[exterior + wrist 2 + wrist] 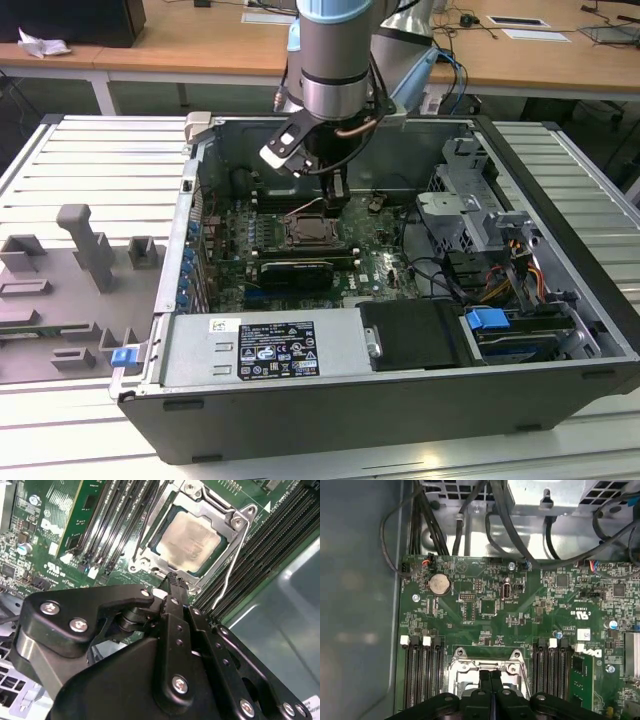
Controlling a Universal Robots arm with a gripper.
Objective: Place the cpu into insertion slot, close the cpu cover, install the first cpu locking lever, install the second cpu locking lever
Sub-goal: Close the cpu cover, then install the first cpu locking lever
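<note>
The arm (335, 60) reaches from above into the open computer case (300, 400), which lies on its side on a slatted table (90, 150). The gripper (336, 200) hangs low over the green motherboard (375, 250), just beside the insertion slot (305, 232), a little to the far side of it and toward the exterior view's right.

In the first wrist view the two black fingers (484, 680) are pressed together, with only a thin line between them, and nothing is seen held between them. In the second wrist view the fingertips (173, 581) stand at the edge of the socket frame. It is not possible to tell if they touch the metal or stay just above it.

The cpu (192, 540) lies flat inside the slot, with its pale metal face up. The cpu cover (200, 501) is down over it: the silvery frame goes around the chip, and the face shows through the square window. A thin pale rod (231, 565) runs along one side of the frame, between the socket and the long black memory slots (270, 535).

In the first wrist view more memory slots (422, 665) stand on both sides of the socket, and a round battery (439, 584) sits farther away on the board. On the table, at the exterior view's left, some grey blocks (85, 245) stand close beside the case
</note>
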